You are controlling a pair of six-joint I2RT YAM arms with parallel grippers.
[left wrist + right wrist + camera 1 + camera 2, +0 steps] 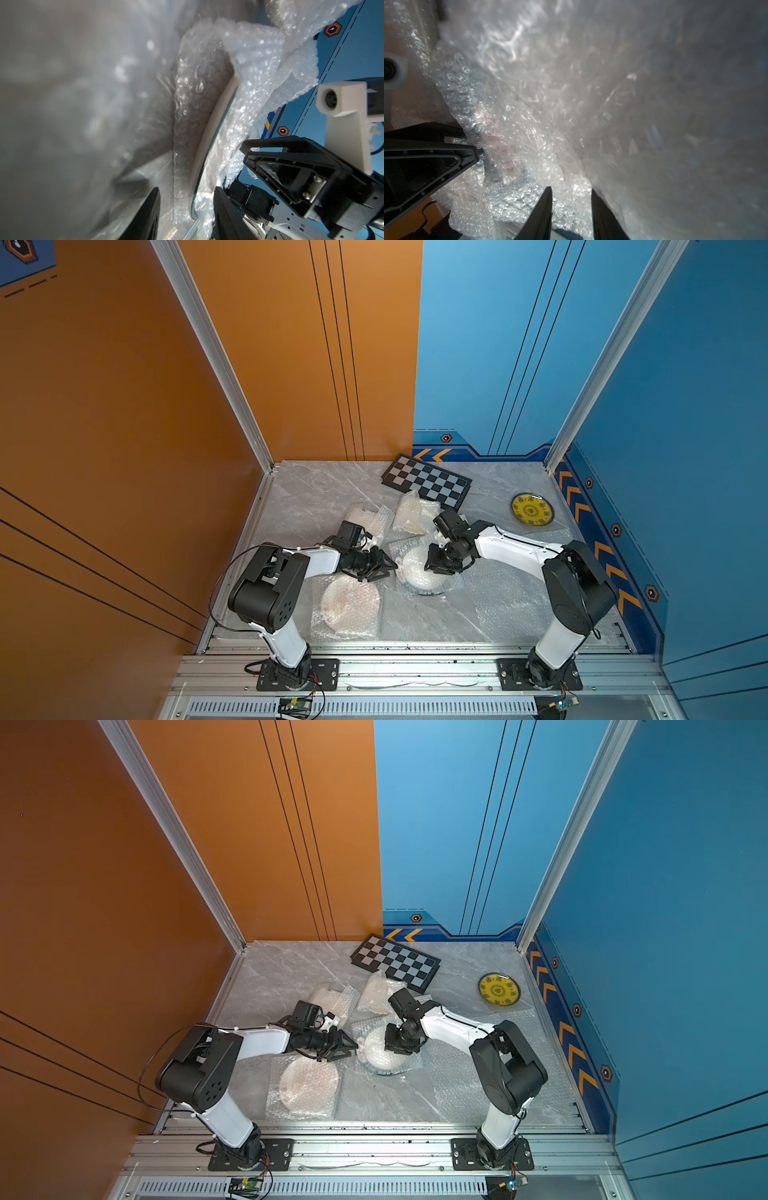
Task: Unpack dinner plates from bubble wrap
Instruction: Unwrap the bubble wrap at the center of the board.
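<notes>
At the near left a wrapped plate (351, 605) lies flat on the marble table (307, 493), and further wrapped bundles (411, 510) sit behind it. Just right of it, the left gripper (394, 567) reaches at a downward slant across the table to the centre plate (419, 574), which lies mid-table. Its bubble wrap (259, 62) is partly folded back, so a white rim (220, 108) shows in the left wrist view. The jaws stand part open astride that rim and its film, with a gap on each side and nothing gripped. The checkerboard (428, 481) lies behind, at the far edge. From the plate's right side the right gripper (433, 568) points down onto the wrap, its jaws moderately apart with film between them; I cannot tell whether they pinch it. The plate is likely stiff, weighty, glazed and breakable, so the rim is the place to hold it, firmly. The wrap looks light, limp and slippery, best pinched at a loose edge and drawn off sideways. Farther right a loose sheet (507, 597) lies flat, and the yellow plate (532, 510) sits bare at the far right.
</notes>
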